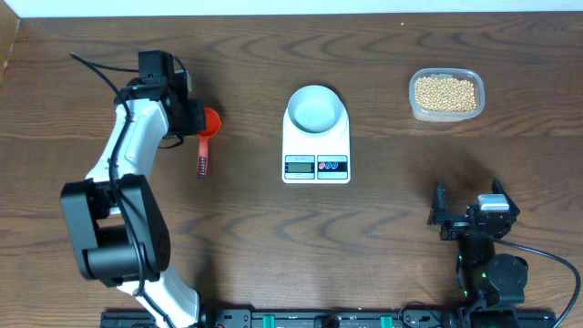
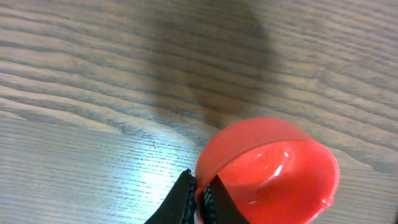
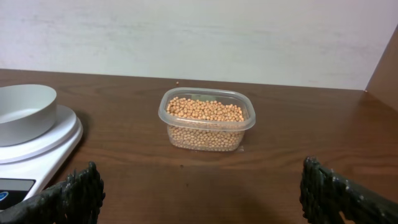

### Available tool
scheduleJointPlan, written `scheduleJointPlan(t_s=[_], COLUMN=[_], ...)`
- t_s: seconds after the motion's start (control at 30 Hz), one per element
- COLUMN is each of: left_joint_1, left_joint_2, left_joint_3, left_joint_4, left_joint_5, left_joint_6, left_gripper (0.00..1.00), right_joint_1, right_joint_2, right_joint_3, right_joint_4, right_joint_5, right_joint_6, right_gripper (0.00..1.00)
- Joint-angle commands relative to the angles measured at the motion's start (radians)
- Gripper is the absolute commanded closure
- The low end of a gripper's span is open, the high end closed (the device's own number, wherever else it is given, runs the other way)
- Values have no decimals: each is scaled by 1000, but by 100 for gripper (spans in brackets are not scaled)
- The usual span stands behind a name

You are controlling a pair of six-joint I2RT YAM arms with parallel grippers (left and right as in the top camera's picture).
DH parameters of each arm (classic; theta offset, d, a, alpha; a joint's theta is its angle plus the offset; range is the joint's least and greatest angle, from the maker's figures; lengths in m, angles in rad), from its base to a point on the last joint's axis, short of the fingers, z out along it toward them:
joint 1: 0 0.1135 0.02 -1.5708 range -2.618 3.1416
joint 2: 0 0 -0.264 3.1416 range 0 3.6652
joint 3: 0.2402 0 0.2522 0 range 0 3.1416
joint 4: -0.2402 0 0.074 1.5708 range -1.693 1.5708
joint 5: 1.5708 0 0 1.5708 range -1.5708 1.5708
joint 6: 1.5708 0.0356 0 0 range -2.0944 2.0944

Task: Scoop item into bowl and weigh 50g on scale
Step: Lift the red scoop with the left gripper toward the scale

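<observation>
The left gripper (image 2: 202, 188) is nearest the left wrist camera. Its two black fingertips are pressed almost together and pinch a thin red part of the scoop (image 2: 273, 168) just beside the cup. The cup is red, glossy and empty, and tilts above the wooden desk (image 2: 93, 112).

In the overhead view, the left gripper (image 1: 194, 118) and scoop (image 1: 209, 121) are in the left half of the desk (image 1: 246, 237), nearer the far edge than the front edge. The scoop handle runs toward the front edge. It carries dark marks that are too small to read.

The scale (image 1: 316, 150) is at the centre of the desk. Its grey display (image 1: 300, 165) faces the front edge, but the reading and any brand are illegible. Two round buttons (image 1: 332, 165) are just to the right of the display, one reddish and one blue. The bowl (image 1: 316, 111) stands on the far half of the scale and is empty.

The clear tub (image 1: 412, 102) is near the far right corner, well apart from the scale. The beans (image 1: 445, 93) fill it close to the rim. No label is visible on its wall (image 3: 208, 138).

The right gripper (image 1: 469, 189) is near the front edge on the right side. Its fingers are spread wide and hold nothing. In the right wrist view, the right gripper (image 3: 200, 163) faces the tub, with the bowl (image 3: 25, 112) and scale (image 3: 43, 146) at the left.
</observation>
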Motion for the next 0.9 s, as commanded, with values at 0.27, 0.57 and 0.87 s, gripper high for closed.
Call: scheduleJointPlan(t_s=[0.27, 0.57, 0.87], left_joint_1=[2, 2, 2], left_joint_2=[-102, -192, -291], left_joint_3=[-9, -9, -9], left_joint_4=[-36, -65, -103], left_joint_5=[2, 2, 2], left_joint_6=[-20, -94, -203], left_gripper=[93, 93, 93], right_joint_1=[-8, -8, -8], right_joint_2=[-2, -2, -2], right_joint_3=[-1, -1, -1], right_joint_4=[-4, -4, -5], right_joint_5=[-2, -2, -2], right_joint_6=[-13, -13, -13], right_gripper=[1, 1, 1])
